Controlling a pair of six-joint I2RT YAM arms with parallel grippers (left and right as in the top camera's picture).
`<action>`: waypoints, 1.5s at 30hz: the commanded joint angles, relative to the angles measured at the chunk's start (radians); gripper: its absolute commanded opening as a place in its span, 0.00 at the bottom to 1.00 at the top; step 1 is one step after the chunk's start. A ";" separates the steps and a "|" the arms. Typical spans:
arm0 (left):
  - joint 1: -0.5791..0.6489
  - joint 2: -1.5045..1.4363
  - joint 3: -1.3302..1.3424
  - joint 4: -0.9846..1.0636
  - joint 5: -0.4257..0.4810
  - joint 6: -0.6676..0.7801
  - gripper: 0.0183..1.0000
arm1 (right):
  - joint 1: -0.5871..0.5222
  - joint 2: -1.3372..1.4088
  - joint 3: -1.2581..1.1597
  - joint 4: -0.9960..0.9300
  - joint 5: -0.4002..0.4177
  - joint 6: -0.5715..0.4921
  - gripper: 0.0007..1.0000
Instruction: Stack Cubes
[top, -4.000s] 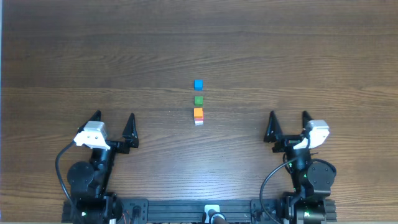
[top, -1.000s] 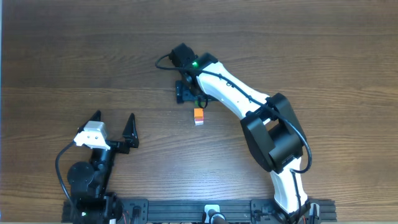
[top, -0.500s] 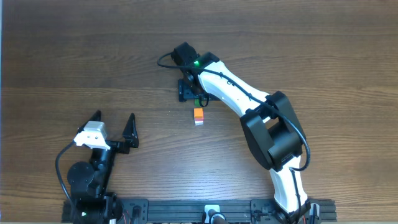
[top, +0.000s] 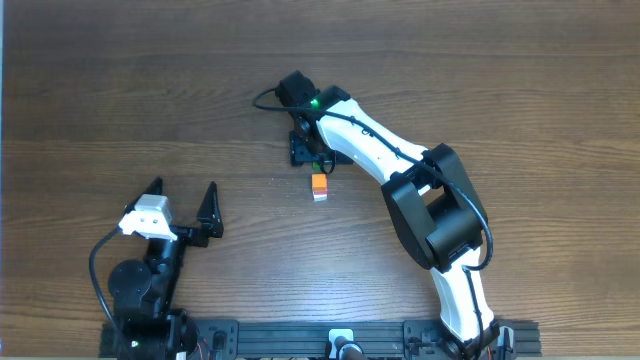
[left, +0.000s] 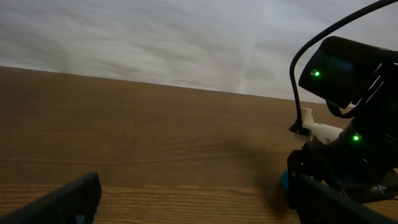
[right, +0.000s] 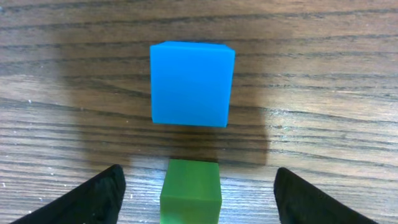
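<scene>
My right end effector (right: 198, 200) hangs with its fingers spread wide on either side of the green cube (right: 191, 182), touching neither face. The cube looks small, rigid and light, probably smooth plastic. I judge a gentle, centred squeeze on two opposite flat sides will hold it. It is plain green and crisp-edged. It sits on the desk (right: 336, 93) near the blue cube (right: 191, 83), and the two are not touching.

Brown wooden table (top: 120, 80); pale wall (left: 155, 37) behind.
</scene>
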 joint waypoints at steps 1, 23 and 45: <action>-0.004 -0.005 -0.008 0.003 0.005 0.014 1.00 | 0.003 0.014 -0.004 -0.005 -0.006 0.008 0.73; -0.004 -0.005 -0.008 0.003 0.005 0.014 1.00 | 0.017 0.014 -0.013 -0.020 -0.010 0.022 0.54; -0.004 -0.005 -0.008 0.003 0.005 0.014 1.00 | 0.021 0.014 -0.013 -0.024 -0.017 0.022 0.33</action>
